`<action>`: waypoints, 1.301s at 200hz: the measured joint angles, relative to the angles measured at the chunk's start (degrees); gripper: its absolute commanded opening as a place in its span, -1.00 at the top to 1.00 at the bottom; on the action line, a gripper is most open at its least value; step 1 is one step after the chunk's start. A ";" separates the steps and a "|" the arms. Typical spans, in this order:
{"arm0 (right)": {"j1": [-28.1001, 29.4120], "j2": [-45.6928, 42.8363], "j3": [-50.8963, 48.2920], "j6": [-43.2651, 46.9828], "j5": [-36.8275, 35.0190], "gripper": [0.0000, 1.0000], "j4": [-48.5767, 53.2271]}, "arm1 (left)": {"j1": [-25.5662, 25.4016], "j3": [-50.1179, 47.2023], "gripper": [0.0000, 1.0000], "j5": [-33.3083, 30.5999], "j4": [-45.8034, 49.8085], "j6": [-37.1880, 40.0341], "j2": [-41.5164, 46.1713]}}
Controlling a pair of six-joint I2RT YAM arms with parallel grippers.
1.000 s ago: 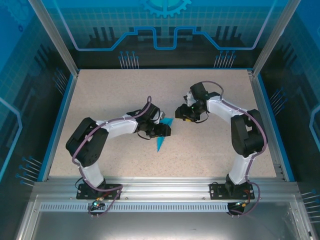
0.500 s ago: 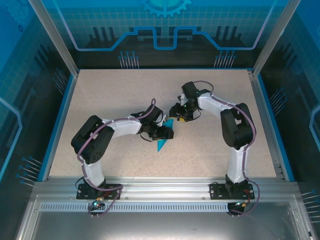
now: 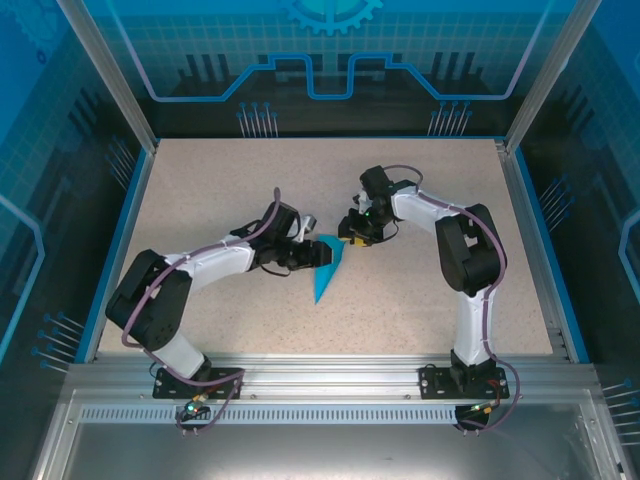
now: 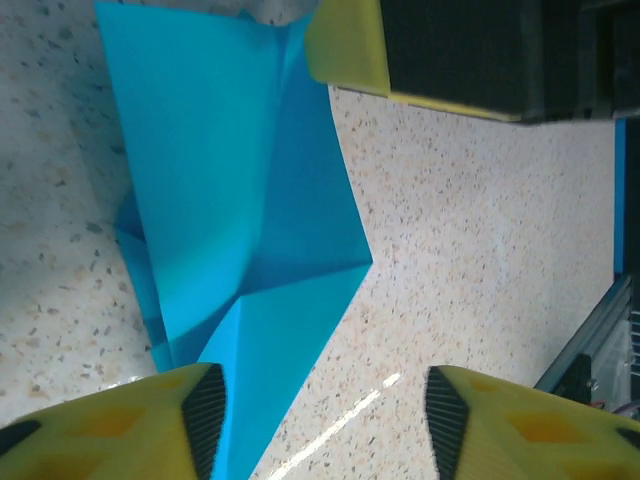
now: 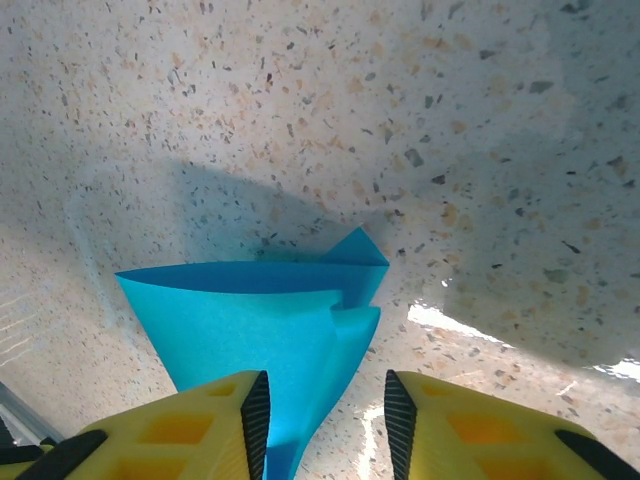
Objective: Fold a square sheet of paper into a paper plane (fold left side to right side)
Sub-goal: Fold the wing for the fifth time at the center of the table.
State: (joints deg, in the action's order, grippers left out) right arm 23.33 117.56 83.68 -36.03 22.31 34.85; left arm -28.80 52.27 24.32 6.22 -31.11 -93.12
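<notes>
Your left pincer (image 4: 322, 405) is spread wide and pinching nothing. Through its wrist camera the long blue point of the paper (image 4: 230, 170) runs down right beside the inner pad of the finger (image 4: 110, 425) at the left of that picture. The other finger (image 4: 530, 430) stands well off over bare table (image 4: 480, 230). At the top of that same picture a yellow finger of the other arm (image 4: 345, 45) overlaps the paper's far corner.

Now your right pincer (image 5: 325, 405): its gap is narrower, but the fingers are apart. A creased part of the paper (image 5: 260, 320) reaches in between the two yellow fingers and lies against the pad (image 5: 255, 410) at the left of its picture. A sliver of speckled table shows between the paper and the other pad, so that is no pinch.

From above, the two pincers face each other near the middle of the table (image 3: 230, 190). The left pincer (image 3: 305, 255) comes in from the left, and the right pincer (image 3: 352, 235) comes in from the right and a little farther back. The paper (image 3: 328, 268) lies between them as a slim creased kite shape. Its wide end sits up by the right pincer and its sharp tip points toward the near edge. The left pincer hovers over the paper's left edge.
</notes>
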 measured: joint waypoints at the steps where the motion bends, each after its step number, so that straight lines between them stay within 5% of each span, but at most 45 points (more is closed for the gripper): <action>1: 0.00 0.00 0.00 0.00 0.02 0.26 0.00 | 0.00 0.00 -0.05 0.07 -0.07 0.04 -0.02; 115: 0.13 1.88 -0.39 -0.50 0.57 0.52 -0.04 | -0.02 0.09 0.16 5.22 -6.91 -3.78 -12.33; 260: 0.76 6.58 5.25 -1.51 -2.23 0.72 3.08 | -0.20 0.07 0.13 5.62 -8.28 -4.96 -12.66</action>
State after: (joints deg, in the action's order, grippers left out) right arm 24.10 124.14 88.92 -37.54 20.08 37.93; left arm -28.99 52.34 29.93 -2.07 -36.07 -105.78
